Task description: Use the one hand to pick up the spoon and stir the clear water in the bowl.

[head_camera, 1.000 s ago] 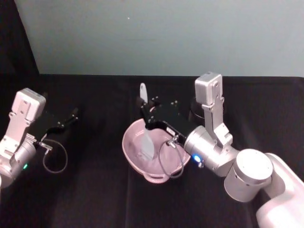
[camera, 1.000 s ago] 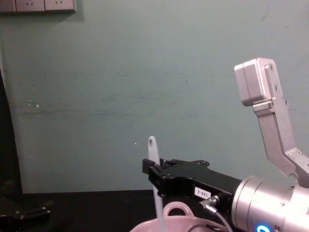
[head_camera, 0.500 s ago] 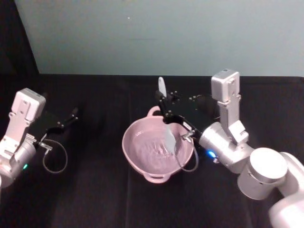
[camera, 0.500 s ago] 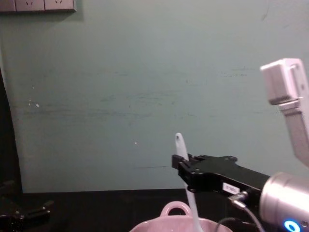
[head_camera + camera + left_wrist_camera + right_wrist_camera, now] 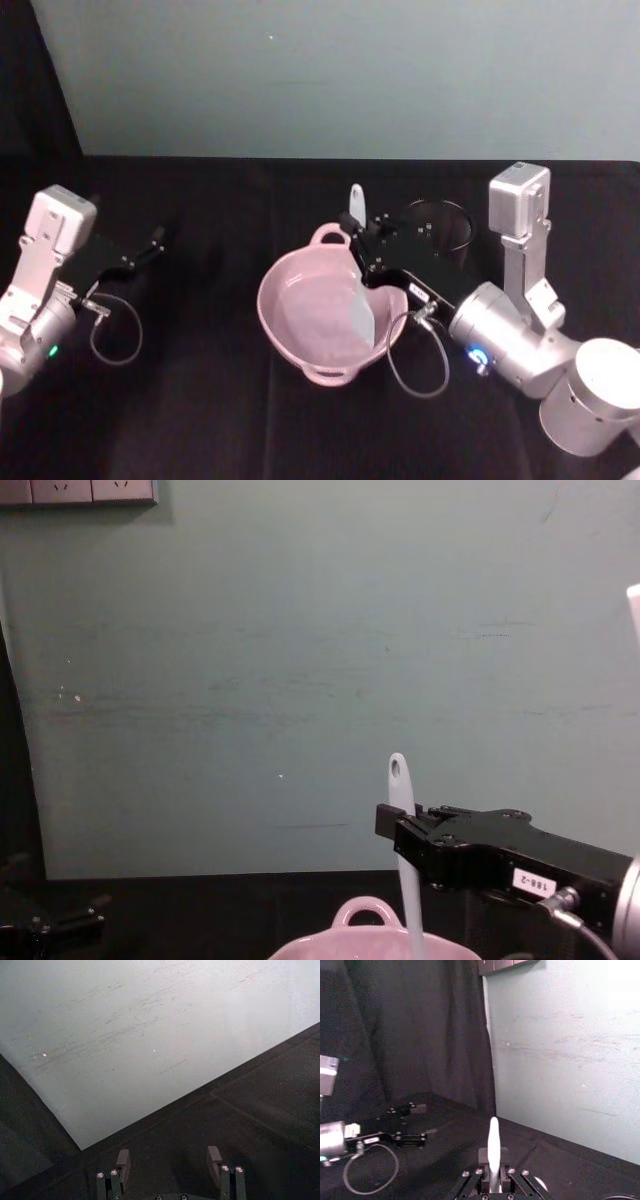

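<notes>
Now | my right gripper (image 5: 362, 236) clamped on the spoon (image 5: 360, 316) handle, frame centre | paddle dipped in the bowl (image 5: 277, 300), its right side | pickup done, stirring looks underway | left gripper (image 5: 148, 246) parked far left, fingers apart, empty

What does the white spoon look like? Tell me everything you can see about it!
The spoon is long, slim and white, plastic-looking, with a flat paddle head and a small hole at the handle's top. It stands nearly upright. The right gripper is shut on its handle, the holed end poking above. Its head dips inside the pink bowl, toward the right side.
</notes>
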`<action>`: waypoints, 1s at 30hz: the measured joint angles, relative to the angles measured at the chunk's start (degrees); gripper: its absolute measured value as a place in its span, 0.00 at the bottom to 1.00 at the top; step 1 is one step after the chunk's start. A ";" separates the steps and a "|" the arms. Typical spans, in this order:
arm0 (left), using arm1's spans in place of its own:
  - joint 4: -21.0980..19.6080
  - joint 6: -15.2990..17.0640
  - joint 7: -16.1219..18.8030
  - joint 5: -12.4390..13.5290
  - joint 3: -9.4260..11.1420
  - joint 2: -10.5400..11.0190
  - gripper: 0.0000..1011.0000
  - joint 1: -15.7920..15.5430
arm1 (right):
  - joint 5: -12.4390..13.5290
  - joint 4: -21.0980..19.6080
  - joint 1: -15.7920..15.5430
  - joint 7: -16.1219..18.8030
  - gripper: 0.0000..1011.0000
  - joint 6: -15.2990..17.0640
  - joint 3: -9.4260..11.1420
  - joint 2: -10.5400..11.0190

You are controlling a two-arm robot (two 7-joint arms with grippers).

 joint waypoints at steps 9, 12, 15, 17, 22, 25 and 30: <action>0.00 0.00 0.00 0.00 0.00 0.00 1.00 0.00 | 2.74 -2.29 -1.52 1.31 0.11 0.71 -0.98 1.22; 0.00 0.00 0.00 0.00 0.00 0.00 1.00 0.00 | 3.43 -2.57 -1.63 1.62 0.11 0.76 -1.53 1.30; 0.00 0.00 0.00 0.00 0.00 0.00 1.00 0.00 | 3.85 -2.53 -1.48 1.66 0.11 0.58 -2.24 1.10; 0.00 0.00 0.00 0.00 0.00 0.00 1.00 0.00 | 3.92 -2.25 -1.26 1.66 0.11 0.35 -2.66 0.85; 0.00 0.00 0.00 0.00 0.00 0.00 1.00 0.00 | 3.82 -0.49 -0.07 1.56 0.11 -0.61 -4.03 -0.42; 0.00 0.00 0.00 0.00 0.00 0.00 1.00 0.00 | 3.32 1.43 0.98 1.19 0.11 -1.70 -4.71 -1.57; 0.00 0.00 0.00 0.00 0.00 0.00 1.00 0.00 | 1.91 6.06 3.12 -0.16 0.11 -4.73 -5.14 -4.38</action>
